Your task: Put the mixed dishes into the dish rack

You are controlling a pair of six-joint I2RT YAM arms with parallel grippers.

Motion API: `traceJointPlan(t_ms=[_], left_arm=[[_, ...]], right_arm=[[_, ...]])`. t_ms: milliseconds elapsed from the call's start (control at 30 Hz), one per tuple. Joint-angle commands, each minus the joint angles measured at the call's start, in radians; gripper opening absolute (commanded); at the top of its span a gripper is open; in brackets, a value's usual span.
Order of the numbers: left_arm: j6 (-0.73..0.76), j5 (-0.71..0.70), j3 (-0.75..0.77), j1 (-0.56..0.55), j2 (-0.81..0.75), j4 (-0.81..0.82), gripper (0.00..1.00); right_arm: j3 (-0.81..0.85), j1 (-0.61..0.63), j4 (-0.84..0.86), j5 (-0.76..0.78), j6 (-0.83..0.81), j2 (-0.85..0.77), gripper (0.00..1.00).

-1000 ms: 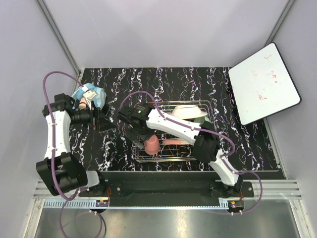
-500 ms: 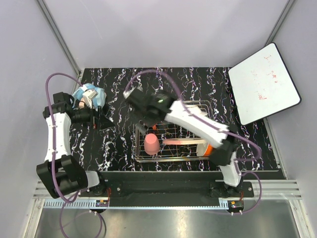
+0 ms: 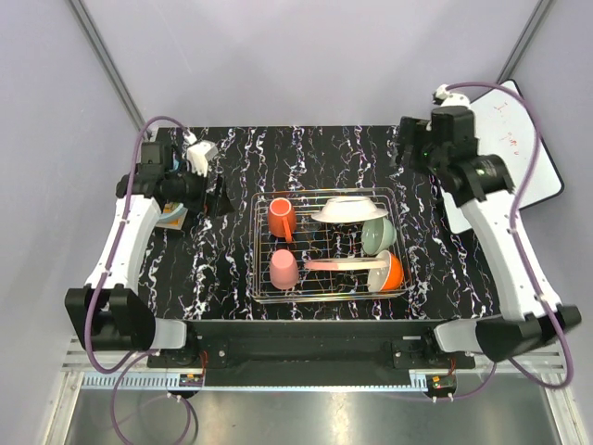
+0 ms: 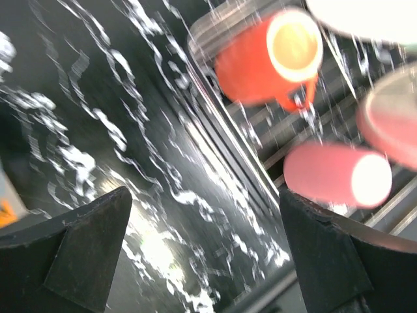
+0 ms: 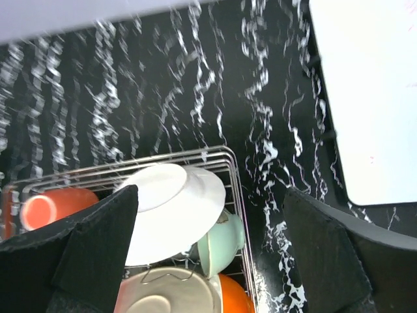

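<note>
The chrome wire dish rack (image 3: 257, 250) sits front-centre on the worktop (image 3: 324, 153), holding an orange-red mug (image 3: 281, 218), pink cup (image 3: 283, 270), white plate (image 3: 348, 209), pale green bowl (image 3: 378, 235), white-and-orange bowl (image 3: 391, 273) and salmon-pink plate (image 3: 335, 265). The left gripper (image 4: 208, 257) hangs near the left edge and the right gripper (image 5: 212, 254) over the rear right corner, both spread wide and empty

The site was a robotics laboratory test cell rather than a kitchen. Plain pale wall panels (image 3: 306, 56) on aluminium posts (image 3: 109, 63) enclosed a black marbled table (image 3: 306, 153). 2 robot arms, the left arm (image 3: 116, 246) and the right arm (image 3: 510, 241), trailing purple cables (image 3: 491, 84), were mounted at a metal rail (image 3: 315, 380). A white board (image 3: 545, 162) stood alongside. A dish rack (image 3: 324, 298) held several dishes.
</note>
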Motion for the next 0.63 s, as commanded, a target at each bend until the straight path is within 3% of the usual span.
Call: traceJointPlan(t_ms=[0,133,233,467,600], left_arm=[[-0.121,-0.126,0.051,-0.005,-0.005,0.153,0.99],[-0.183,-0.197,0.049,-0.006,-0.017,0.198,0.99],[-0.229,-0.16,0.048,-0.006,-0.021,0.2,0.99],[-0.239,-0.125,-0.007,-0.006,-0.029,0.23,0.99],[-0.242,-0.192,-0.021,-0.005,-0.055,0.253,0.99]], right_arm=[[-0.091,-0.071,0.08,-0.078,0.012,0.063,1.0],[-0.175,-0.106,0.151,-0.099,-0.001,0.056,1.0],[-0.2,-0.105,0.197,-0.085,0.012,0.045,1.0],[-0.229,-0.106,0.229,-0.107,0.017,0.031,1.0],[-0.263,-0.106,0.243,-0.118,0.006,0.007,1.0]])
